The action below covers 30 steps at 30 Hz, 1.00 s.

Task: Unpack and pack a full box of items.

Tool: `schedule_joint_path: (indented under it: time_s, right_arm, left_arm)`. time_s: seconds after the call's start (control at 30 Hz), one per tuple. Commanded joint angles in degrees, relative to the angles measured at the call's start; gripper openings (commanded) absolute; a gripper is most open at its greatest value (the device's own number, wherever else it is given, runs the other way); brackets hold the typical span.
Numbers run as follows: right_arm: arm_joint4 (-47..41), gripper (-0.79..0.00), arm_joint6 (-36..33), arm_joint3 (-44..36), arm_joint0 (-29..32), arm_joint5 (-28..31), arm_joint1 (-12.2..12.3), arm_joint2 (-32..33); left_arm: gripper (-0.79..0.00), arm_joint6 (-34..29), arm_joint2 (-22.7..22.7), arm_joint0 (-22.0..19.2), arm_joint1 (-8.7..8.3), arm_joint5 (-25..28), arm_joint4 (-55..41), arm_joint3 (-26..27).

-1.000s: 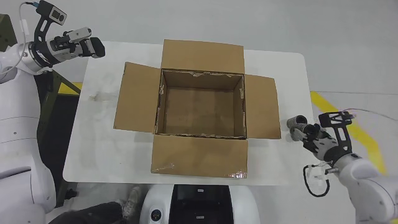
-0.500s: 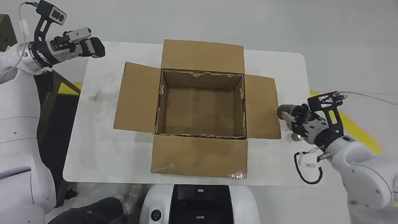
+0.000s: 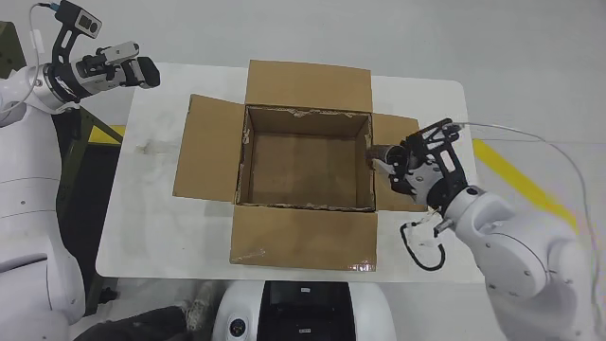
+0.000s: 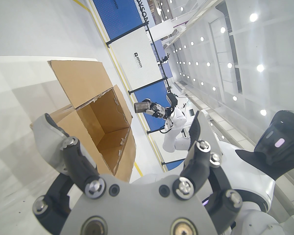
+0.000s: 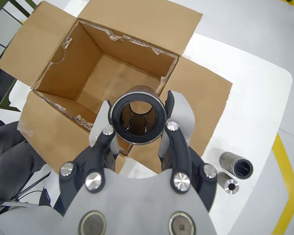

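An open cardboard box (image 3: 308, 166) with its flaps spread flat sits mid-table, and bare cardboard shows inside it (image 5: 107, 74). My right gripper (image 3: 386, 158) hovers over the box's right wall and flap. It is shut on a hollow metal cylinder (image 5: 138, 117) with a dark rim, whose open end faces the wrist camera. From the left wrist view that cylinder (image 4: 141, 106) hangs just beyond the box (image 4: 100, 113). My left gripper (image 3: 142, 69) is held off the table's far left corner, open (image 4: 123, 128), with nothing between its fingers.
Two more metal cylinders, a larger one (image 5: 236, 165) and a thinner one (image 5: 228, 184), lie on the white table (image 5: 259, 99) to the right of the box. A green frame (image 3: 90, 133) stands beside the table's left edge.
My right arm has swung left from the table's right edge to above the box's right flap, carrying the cylinder. The left arm has stayed still.
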<state>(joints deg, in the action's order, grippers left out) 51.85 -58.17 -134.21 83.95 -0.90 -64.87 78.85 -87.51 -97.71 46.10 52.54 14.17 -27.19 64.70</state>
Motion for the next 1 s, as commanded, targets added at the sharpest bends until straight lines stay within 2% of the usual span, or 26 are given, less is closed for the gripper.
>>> schedule_joint_path:
  time_s: [0.0,0.43,0.97]
  right_arm:
    - [0.34,-0.785,0.09,0.63,-1.45,-0.32,-0.15,-2.29]
    - [1.6,-0.785,1.22,6.81,-9.77,-2.88,-1.58,-14.48]
    - [1.04,-0.785,1.93,9.09,-11.52,-4.26,-2.01,-15.84]
  left_arm:
    - [0.0,0.0,0.0,0.0,0.0,0.0,0.0,0.0]
    - [0.0,0.0,0.0,0.0,0.0,0.0,0.0,0.0]
    - [0.0,0.0,0.0,0.0,0.0,0.0,0.0,0.0]
